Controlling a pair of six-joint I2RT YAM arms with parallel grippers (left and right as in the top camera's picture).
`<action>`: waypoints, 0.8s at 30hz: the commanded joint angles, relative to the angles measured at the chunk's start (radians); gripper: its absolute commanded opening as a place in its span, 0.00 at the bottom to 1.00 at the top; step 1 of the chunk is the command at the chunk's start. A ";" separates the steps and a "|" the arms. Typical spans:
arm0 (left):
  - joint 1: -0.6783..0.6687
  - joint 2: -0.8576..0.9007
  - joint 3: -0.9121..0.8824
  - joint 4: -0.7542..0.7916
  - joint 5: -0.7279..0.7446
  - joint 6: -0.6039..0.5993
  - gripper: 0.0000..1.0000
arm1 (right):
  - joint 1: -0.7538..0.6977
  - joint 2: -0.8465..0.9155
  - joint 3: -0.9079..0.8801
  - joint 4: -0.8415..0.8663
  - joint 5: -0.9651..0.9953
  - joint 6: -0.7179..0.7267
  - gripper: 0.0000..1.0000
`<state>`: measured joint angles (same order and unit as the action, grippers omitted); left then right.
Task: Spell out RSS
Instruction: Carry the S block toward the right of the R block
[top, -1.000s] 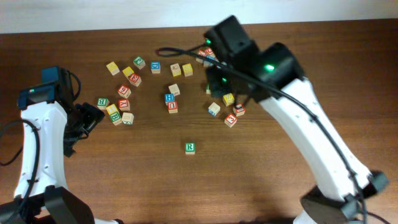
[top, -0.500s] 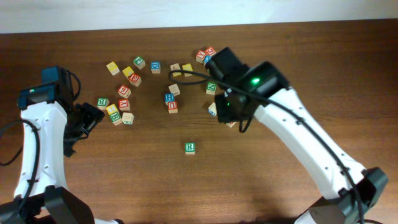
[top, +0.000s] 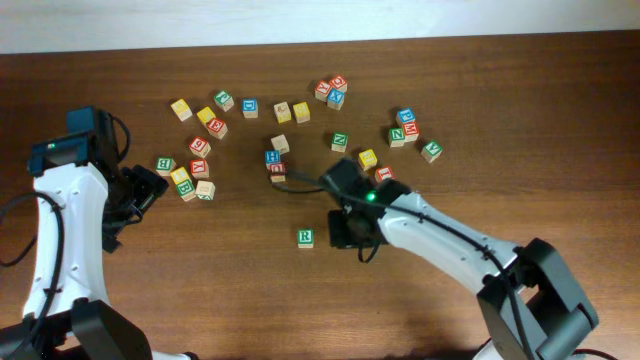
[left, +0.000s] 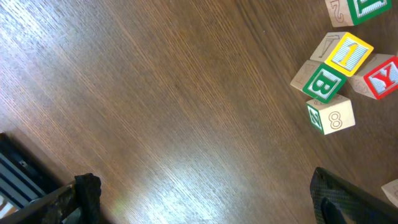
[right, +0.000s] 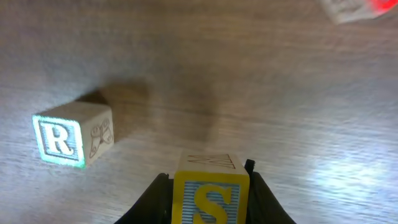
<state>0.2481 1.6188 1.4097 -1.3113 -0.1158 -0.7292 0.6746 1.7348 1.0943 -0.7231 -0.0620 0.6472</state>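
Note:
A green R block (top: 305, 237) sits alone on the wooden table; it also shows in the right wrist view (right: 71, 142) at the left. My right gripper (top: 350, 232) is shut on a yellow S block (right: 210, 193) and holds it just right of the R block, close above the table. The S block is hidden under the gripper in the overhead view. My left gripper (top: 135, 200) is open and empty at the table's left, its fingertips (left: 205, 202) over bare wood beside a cluster of blocks (left: 339, 68).
Several letter blocks lie scattered across the back of the table: a cluster at the left (top: 190, 170), a pair at the middle (top: 275, 163), a group at the back (top: 332, 90) and a group at the right (top: 405, 130).
My right arm has swung from the back cluster toward the front, carrying the S block down to the right of the R block. The left arm has not moved.

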 joint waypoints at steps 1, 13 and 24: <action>0.003 0.005 -0.005 0.001 -0.004 0.008 0.99 | 0.046 0.030 -0.029 0.069 0.035 0.049 0.22; 0.003 0.005 -0.005 0.001 -0.004 0.008 0.99 | 0.098 0.041 -0.029 0.134 0.135 0.050 0.22; 0.003 0.005 -0.005 0.001 -0.004 0.008 0.99 | 0.099 0.041 -0.073 0.185 0.114 0.095 0.22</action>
<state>0.2481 1.6188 1.4097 -1.3113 -0.1158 -0.7292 0.7677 1.7702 1.0298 -0.5461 0.0521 0.7227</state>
